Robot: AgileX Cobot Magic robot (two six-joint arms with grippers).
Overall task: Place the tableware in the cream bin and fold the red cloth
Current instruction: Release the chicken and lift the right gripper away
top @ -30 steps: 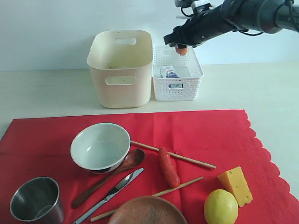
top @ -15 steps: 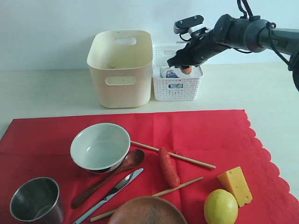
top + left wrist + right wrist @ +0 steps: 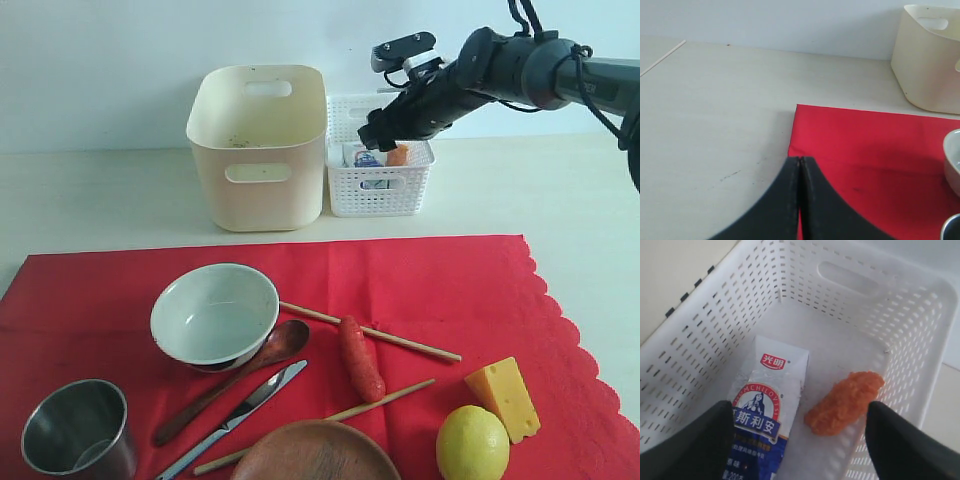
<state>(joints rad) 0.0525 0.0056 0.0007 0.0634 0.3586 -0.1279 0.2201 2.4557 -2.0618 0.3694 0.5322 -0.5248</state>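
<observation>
The red cloth (image 3: 440, 280) lies flat on the table. On it are a white bowl (image 3: 214, 314), steel cup (image 3: 78, 428), wooden spoon (image 3: 235, 378), knife (image 3: 240, 408), two chopsticks (image 3: 370, 334) and a brown plate (image 3: 315, 452). The cream bin (image 3: 262, 150) stands behind the cloth. My right gripper (image 3: 385, 135) hangs open over the white lattice basket (image 3: 380, 190) and holds nothing (image 3: 799, 409). My left gripper (image 3: 800, 159) is shut and empty at the cloth's left edge (image 3: 850, 130). It does not show in the exterior view.
An orange food piece (image 3: 845, 402) and a milk carton (image 3: 767, 405) lie in the basket. A sausage (image 3: 361, 357), cheese wedge (image 3: 508, 398) and lemon (image 3: 472, 443) lie on the cloth among the tableware.
My right gripper came down over the basket and opened. The orange food piece left its jaws and now lies in the basket. The left gripper has not moved.
</observation>
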